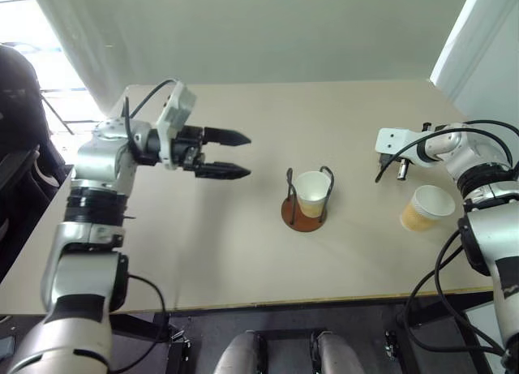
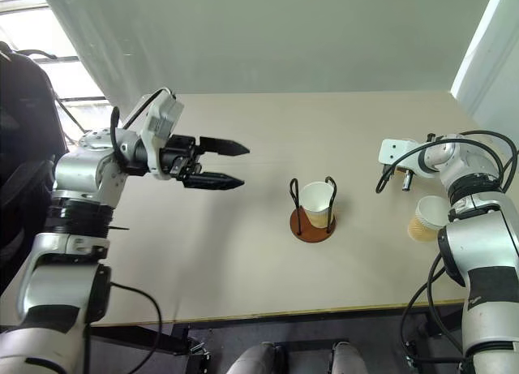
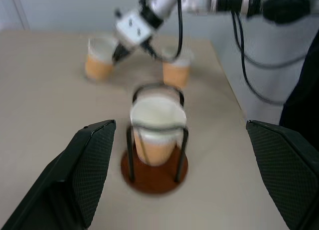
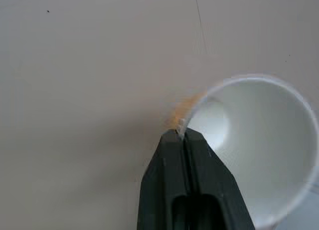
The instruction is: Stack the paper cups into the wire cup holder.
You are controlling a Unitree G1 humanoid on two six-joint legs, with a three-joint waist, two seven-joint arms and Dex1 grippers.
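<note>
— 3 paper cups in all. Where does each one sit?

— 1 stands upright in the wire cup holder (image 1: 304, 216), and this nested cup (image 1: 312, 191) rises between the black wire loops above the rust-brown base. The holder is a little right of the table's middle, well back from the front edge.

— And the other 2?

— Both are off to the right of the holder. One cup (image 1: 427, 208) stands upright nearer the front edge, beside the right arm. The far cup (image 3: 98, 60) stands upright farther back, seen past the holder from the left wrist.

— What are the grippers doing?

— The right gripper (image 4: 180, 132) points down at a cup, its 2 fingers clenched together with their tips at the white rim. I cannot tell whether the paper wall is caught between them. The left gripper (image 1: 243, 155) hangs above the table to the left of the holder, pointing toward it, jaws spread wide and holding nothing.

— How much room is there to move?

— A bare stretch of the table (image 1: 243, 252) lies between the left gripper and the holder, and more bare top runs behind the holder to the back edge. The right side is tighter, with 2 cups, the arm and its cables close together.

— And the surroundings?

— The tabletop is pale beige and matte. A plain light backdrop (image 1: 284, 33) hangs behind it, with a bright window (image 1: 32, 58) at the left.
</note>
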